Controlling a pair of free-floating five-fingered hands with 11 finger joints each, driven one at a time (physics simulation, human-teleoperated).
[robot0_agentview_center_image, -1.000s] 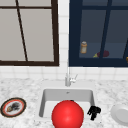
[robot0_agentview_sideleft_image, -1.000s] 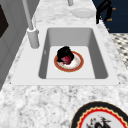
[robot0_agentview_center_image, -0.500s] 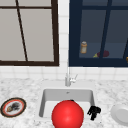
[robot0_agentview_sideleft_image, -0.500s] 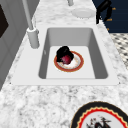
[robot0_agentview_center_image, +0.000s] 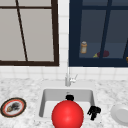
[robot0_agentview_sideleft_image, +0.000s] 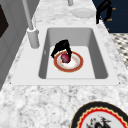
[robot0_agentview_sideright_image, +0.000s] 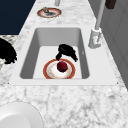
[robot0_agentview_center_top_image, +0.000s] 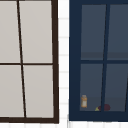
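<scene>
Black fingers of the left hand (robot0_agentview_sideleft_image: 61, 47) curl over a dark red fruit (robot0_agentview_sideleft_image: 65, 57) on a red-rimmed plate (robot0_agentview_sideleft_image: 76, 65) mid-basin, clear of the sink (robot0_agentview_sideleft_image: 100, 65) walls. The right hand (robot0_agentview_center_image: 94, 112), fingers curled on nothing, hangs above the sink's right edge.

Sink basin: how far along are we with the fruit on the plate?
Done: the dark red round fruit sits on the red-rimmed white plate in the white sink basin. In hand: the left hand is right above the fruit; contact unclear. Left: fruit not lifted, plate not out of the basin. Right hand hangs by the basin's right rim.
</scene>
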